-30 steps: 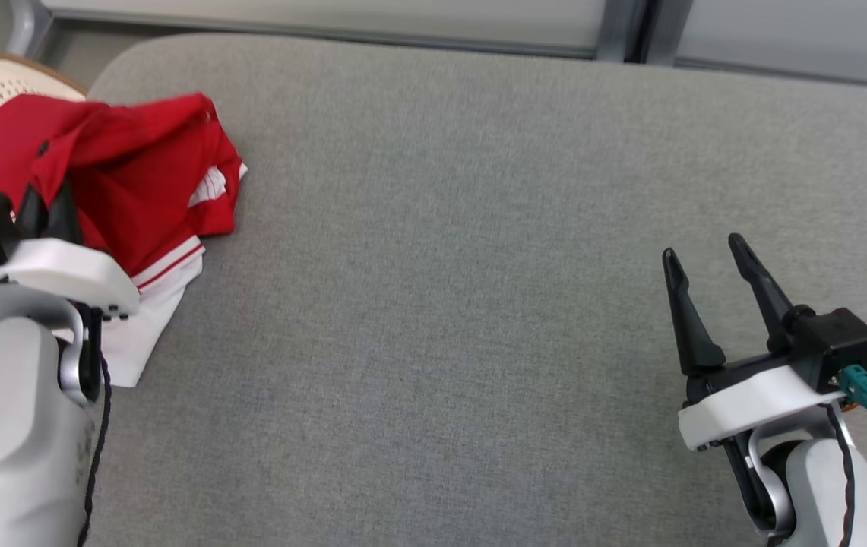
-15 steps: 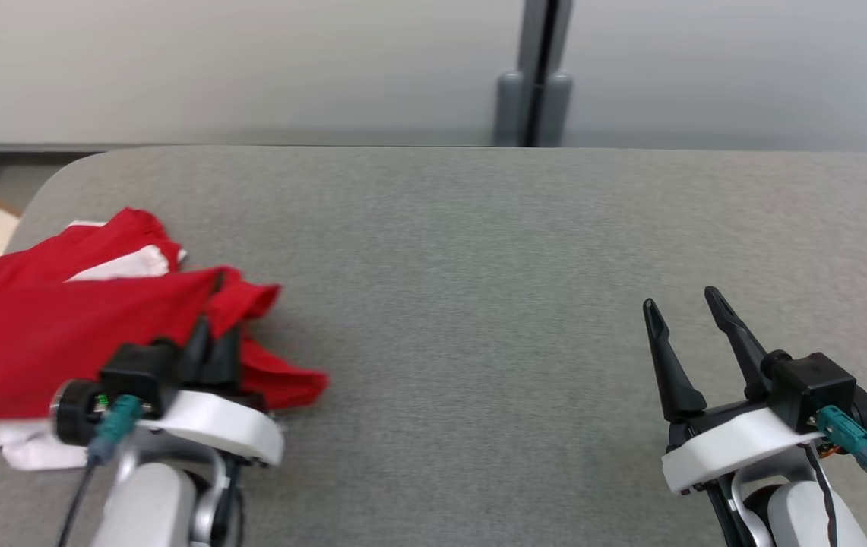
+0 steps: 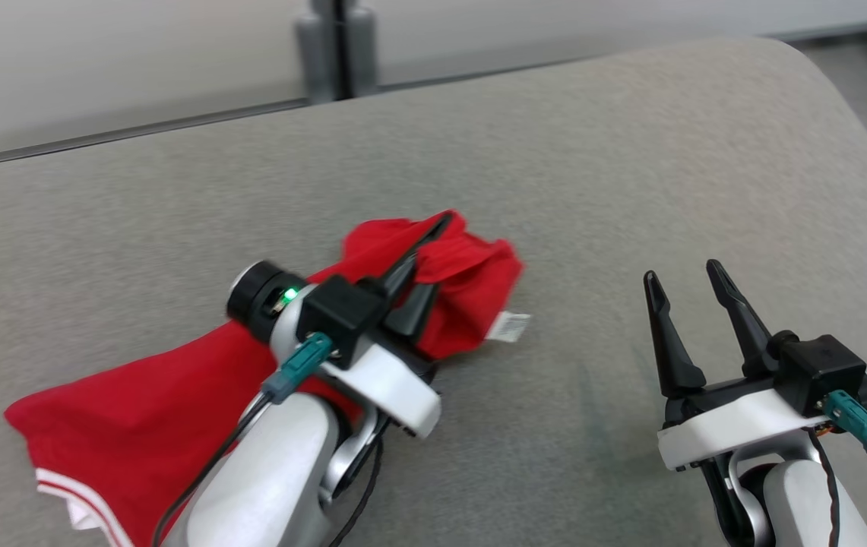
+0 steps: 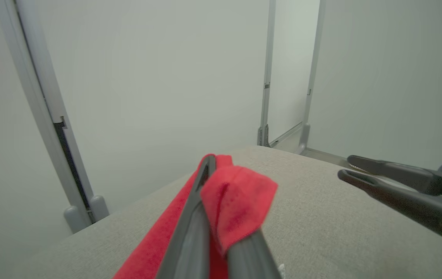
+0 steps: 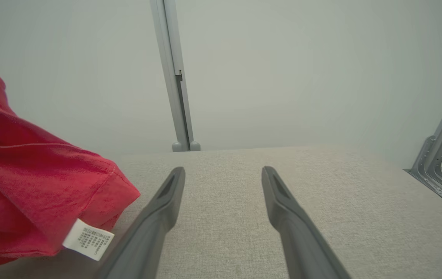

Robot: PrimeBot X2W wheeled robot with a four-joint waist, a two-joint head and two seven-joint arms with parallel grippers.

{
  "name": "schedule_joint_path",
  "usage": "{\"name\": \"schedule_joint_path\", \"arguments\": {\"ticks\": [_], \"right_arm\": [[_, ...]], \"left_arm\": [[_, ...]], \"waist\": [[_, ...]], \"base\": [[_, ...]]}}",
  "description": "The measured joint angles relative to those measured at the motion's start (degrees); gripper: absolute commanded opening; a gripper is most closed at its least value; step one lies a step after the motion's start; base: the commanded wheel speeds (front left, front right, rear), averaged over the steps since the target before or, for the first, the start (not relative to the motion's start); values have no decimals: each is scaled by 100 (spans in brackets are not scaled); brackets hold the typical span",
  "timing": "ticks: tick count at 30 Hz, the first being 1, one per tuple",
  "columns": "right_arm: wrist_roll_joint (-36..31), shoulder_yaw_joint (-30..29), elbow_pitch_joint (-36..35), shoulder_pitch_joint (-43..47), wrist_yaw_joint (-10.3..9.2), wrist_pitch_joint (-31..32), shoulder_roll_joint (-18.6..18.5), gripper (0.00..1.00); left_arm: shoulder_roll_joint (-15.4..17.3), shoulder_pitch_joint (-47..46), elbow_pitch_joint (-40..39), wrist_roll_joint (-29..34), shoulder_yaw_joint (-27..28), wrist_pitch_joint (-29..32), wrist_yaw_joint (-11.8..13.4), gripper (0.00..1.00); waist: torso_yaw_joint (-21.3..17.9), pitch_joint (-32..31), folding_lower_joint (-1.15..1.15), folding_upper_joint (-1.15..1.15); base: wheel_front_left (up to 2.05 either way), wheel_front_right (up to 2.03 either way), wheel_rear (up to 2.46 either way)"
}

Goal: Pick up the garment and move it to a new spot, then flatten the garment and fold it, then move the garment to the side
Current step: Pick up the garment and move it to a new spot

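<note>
Dragged from the desk's (image 3: 631,152) left corner toward its middle, the garment (image 3: 471,292) trails from the left pincer (image 3: 441,224), which is clamped on it. The right pincer (image 3: 681,270) gapes wide, empty.

grey padded surface (image 3: 631,152) | pale wall panels (image 3: 99,61) | grey post (image 3: 318,53)

Head view: high, angled forward and down over the grey padded top (image 3: 631,152), with the left gripper (image 3: 437,243) near the middle and the right gripper (image 3: 681,270) at the right. Left wrist view: low and close, sighting along its own fingers (image 4: 190,240) across the top to the wall (image 4: 147,77); it shares the garment (image 4: 240,201) and the right gripper with the head view. Right wrist view: equally low, facing that wall square-on, garment at its left edge.
</note>
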Motion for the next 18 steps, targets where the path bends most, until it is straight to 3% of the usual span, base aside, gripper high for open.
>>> {"name": "schedule_joint_path", "arguments": {"ticks": [7, 9, 10, 11, 18], "right_arm": [[259, -42, 160, -2, 0, -249, 9, 100], [298, -22, 211, -26, 1, -310, 14, 100], [330, -14, 234, -43, 0, -336, 14, 100], [343, -12, 260, -57, 1, -360, 14, 100], [311, -1, 409, -180, 1, -424, 23, 100]], "left_arm": [[-44, -518, 244, -1, -710, 193, -80, 0], [-33, -533, 523, -4, -840, 288, -98, 27], [-21, -532, 637, 1, -892, 289, -103, 91], [-5, -533, 750, 19, -959, 315, -116, 100], [181, -406, 1141, 62, -1165, 223, -151, 100]], "waist": [[-759, 514, 0, 0], [-883, 681, 0, 0], [-932, 753, 0, 0], [-969, 816, 0, 0], [-759, 877, 0, 0]], "base": [[0, 0, 0], [0, 0, 0], [0, 0, 0], [0, 0, 0], [0, 0, 0]]}}
